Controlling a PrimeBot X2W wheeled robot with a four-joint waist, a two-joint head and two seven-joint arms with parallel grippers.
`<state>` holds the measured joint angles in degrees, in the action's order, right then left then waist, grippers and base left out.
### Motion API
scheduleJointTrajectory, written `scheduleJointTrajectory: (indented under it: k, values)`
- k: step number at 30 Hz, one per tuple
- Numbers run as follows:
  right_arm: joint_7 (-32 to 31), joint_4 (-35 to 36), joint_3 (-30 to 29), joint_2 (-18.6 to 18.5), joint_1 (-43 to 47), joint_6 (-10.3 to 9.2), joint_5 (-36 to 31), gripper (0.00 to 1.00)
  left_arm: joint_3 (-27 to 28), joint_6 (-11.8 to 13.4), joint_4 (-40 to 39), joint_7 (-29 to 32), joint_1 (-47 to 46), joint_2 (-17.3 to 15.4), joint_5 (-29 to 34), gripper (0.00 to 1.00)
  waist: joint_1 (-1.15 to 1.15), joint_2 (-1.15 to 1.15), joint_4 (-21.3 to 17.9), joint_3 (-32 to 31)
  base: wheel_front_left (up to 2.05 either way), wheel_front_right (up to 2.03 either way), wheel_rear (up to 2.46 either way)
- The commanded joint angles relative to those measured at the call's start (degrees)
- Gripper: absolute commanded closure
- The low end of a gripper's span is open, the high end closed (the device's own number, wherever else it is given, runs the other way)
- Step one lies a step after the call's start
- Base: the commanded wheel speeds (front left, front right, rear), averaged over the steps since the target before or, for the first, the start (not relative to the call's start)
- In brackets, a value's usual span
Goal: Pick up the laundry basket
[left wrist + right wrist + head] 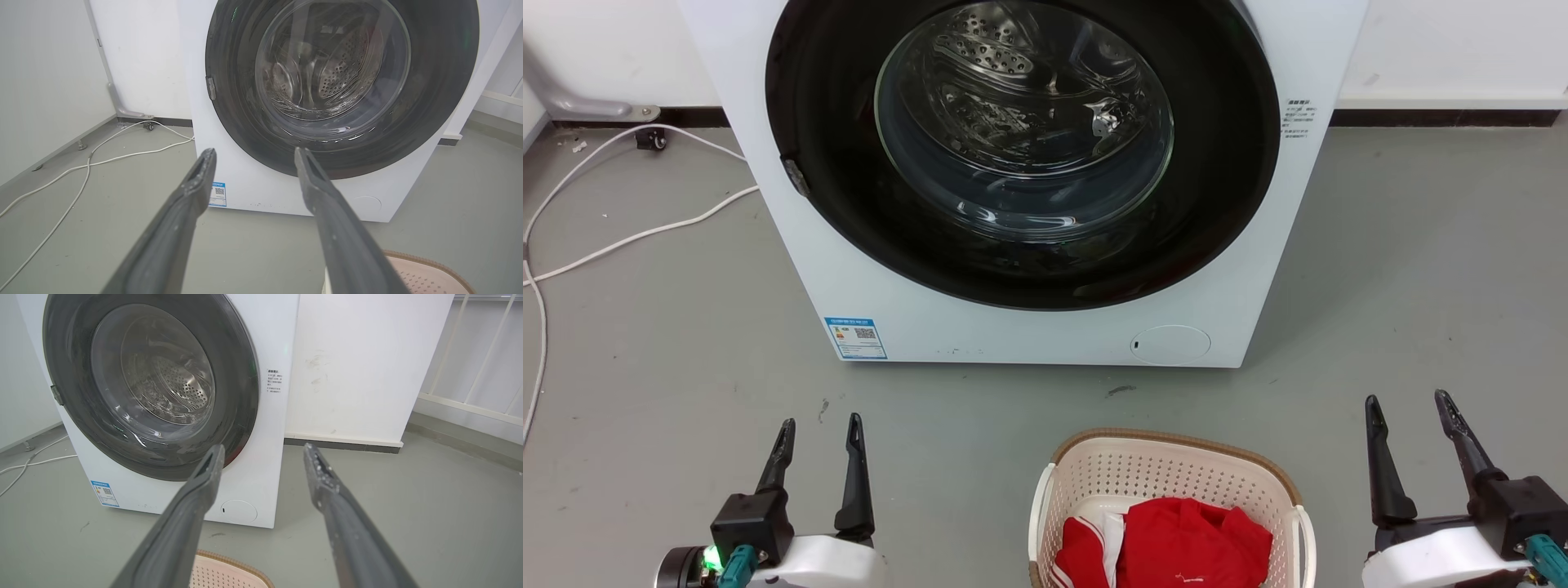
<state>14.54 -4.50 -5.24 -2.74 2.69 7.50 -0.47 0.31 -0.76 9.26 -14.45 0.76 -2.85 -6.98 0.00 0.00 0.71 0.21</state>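
**Both claws open, waiting either side of a loaded laundry basket**

In your head view, the laundry basket (1152, 474) stands on the grey floor (1405, 269) at 6 o'clock. It is cream perforated plastic with a brown rim, and the bottom edge of the view cuts it off. Your left gripper (821, 422) sits at 7 o'clock and your right gripper (1407, 398) at 5 o'clock. Each has its fingers spread and holds nothing, and both are well apart from the basket. They flank it, probably so that each can reach one of the white loop handles (1037, 510) on its sides. Inside lies a crumpled red garment (1192, 543) with white trim, heaped toward the near side. At 12 o'clock a front-loading washing machine (1029, 335) faces you, its round glass door apparently shut. The lift has not yet begun.
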Motion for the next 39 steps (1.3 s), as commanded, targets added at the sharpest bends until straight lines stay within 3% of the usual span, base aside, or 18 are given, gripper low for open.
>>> scheduleJointTrajectory:
  k: [1,26,39]
  values:
    - [0.55,0.43,-0.14,-0.24,0.59,-0.02,-1.57,0.0,-0.19,0.25,0.05,-0.59,0.55,-0.06,1.41,0.0,0.0,0.0,-0.01,0.03,0.0,0.0,0.0]
    - [0.69,-0.43,-0.42,-0.23,0.53,-0.02,-0.75,0.0,-0.59,-0.21,1.23,-0.77,0.37,-0.05,1.06,0.0,0.0,0.0,-0.01,0.26,0.0,0.0,0.0]
    - [0.68,-13.05,-2.79,-0.2,-3.82,-0.03,-2.67,0.0,-6.46,-3.1,10.53,-0.77,-5.5,-0.06,-0.84,0.0,0.0,0.0,-2.39,5.52,0.0,0.0,0.0]
